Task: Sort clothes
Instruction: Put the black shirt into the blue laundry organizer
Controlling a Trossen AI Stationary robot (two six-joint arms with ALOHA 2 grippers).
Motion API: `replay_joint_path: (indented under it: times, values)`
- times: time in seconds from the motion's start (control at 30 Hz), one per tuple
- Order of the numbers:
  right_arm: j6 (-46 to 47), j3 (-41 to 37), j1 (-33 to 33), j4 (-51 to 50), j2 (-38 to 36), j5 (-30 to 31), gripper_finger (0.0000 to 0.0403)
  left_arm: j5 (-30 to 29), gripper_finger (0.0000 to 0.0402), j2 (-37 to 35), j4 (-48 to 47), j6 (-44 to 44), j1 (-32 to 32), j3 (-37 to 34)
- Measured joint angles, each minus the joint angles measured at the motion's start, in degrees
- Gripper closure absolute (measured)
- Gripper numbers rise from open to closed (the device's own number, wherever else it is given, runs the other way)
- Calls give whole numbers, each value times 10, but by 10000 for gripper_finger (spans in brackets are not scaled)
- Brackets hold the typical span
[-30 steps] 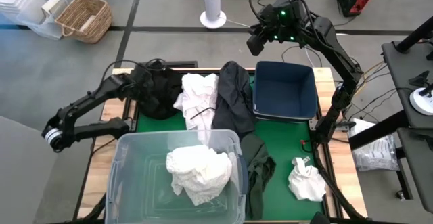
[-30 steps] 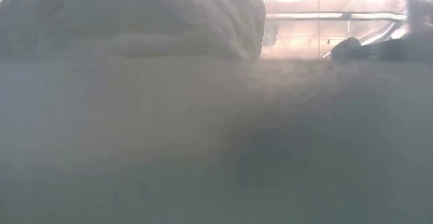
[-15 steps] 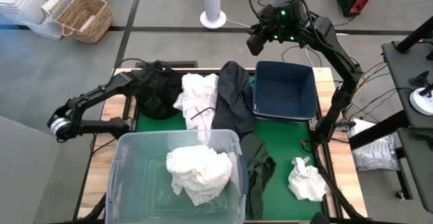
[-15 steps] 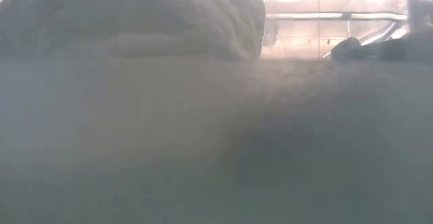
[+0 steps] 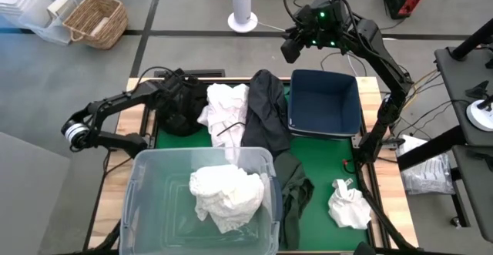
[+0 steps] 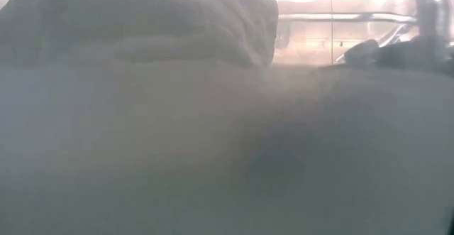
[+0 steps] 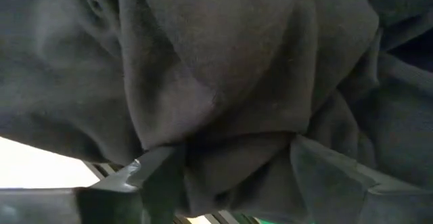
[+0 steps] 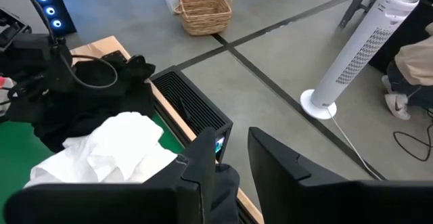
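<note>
Your left pincer (image 5: 171, 93) is buried in the black garment (image 5: 181, 105) at the far left of the green worktop (image 5: 320, 162). From the wrist, its fingers (image 7: 159, 176) stand spread with a fold of that dark cloth bunched between them; I can't tell whether they have actually gripped it.

Right beside the black heap lies a white garment (image 5: 226, 109), touching it. Next along, a long dark garment (image 5: 267, 109) drapes down the middle of the worktop, its far end resting against the dark blue bin (image 5: 324, 101). An olive green piece (image 5: 295, 189) trails from it toward the near edge, beside the clear plastic tub (image 5: 154, 201). Inside that tub you've got a crumpled white garment (image 5: 226, 196). One more small white garment (image 5: 348, 207) sits alone near the right corner, well apart from the rest.

Your right pincer (image 5: 291, 48) hangs high beyond the far edge of the worktop, above the bin's far side. Its fingers (image 8: 203, 160) stand only narrowly apart and hold nothing.

The low view is mostly filled by the cloudy plastic tub wall up close.
</note>
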Motion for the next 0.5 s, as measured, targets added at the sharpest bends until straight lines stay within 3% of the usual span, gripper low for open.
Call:
replay_joint_path:
  times: [0.13,0.33,0.5]
  values:
    - [-1,0,0,0,0,0,326,11,233,0,0,4,0,0]
    - [-2,0,0,0,0,0,317,45,382,-3,-3,13,0,1]
    - [-2,0,0,0,0,-1,309,72,397,-18,-52,5,0,16]
